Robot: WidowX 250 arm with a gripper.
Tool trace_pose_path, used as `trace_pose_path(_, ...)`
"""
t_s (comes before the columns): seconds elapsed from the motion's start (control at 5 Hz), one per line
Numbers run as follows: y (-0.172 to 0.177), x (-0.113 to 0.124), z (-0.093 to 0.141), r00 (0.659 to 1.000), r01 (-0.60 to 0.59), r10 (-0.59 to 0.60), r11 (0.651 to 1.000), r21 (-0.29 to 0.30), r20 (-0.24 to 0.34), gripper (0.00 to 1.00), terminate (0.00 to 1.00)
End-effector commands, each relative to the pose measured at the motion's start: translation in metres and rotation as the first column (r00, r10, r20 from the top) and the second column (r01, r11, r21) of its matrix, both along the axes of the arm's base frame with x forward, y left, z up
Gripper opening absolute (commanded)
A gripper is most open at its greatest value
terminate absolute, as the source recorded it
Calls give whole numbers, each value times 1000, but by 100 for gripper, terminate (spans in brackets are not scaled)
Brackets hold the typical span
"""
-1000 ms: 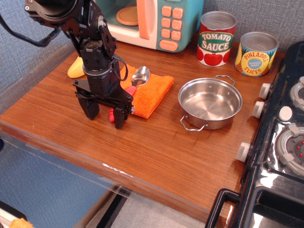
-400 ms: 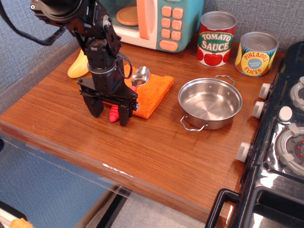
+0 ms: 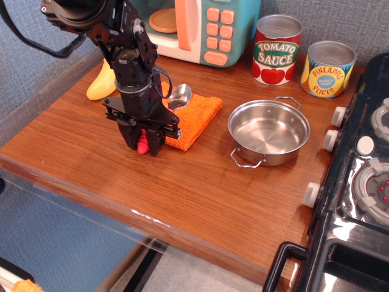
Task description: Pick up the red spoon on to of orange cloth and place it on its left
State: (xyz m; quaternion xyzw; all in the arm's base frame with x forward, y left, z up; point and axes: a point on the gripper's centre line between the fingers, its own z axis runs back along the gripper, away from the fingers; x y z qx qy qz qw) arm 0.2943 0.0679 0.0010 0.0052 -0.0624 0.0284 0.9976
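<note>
Since a second ago your hand (image 3: 144, 145) has drawn its fingers in from wide apart; they now sit clamped on the spoon (image 3: 176, 99) at its handle tip. The spoon lies slantwise across the cloth (image 3: 196, 118) toward the desk's back-right, its handle overhanging the front edge. Judge it light and stiff; the ribbed plastic should grip better than the slick metal bowl, so hold there. Red-pink handle, shiny silver bowl. A banana (image 3: 100, 85) lies just behind.
</note>
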Motion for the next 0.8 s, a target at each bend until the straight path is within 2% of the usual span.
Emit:
trace_pose_path(0.0, -7, -10, 2, 1000, 8, -8, 1000, -27, -9, 0, 0)
trace_pose_path(0.2, -8, 0, 50, 994, 11, 1, 994, -109, 106, 0, 0)
trace_pose_path(0.4, 5, -2, 97, 976, 17, 16, 988, -152, 216, 0, 0)
trace_pose_path(0.6, 36, -26, 105, 973, -13, 48, 988, -152, 225, 0, 0)
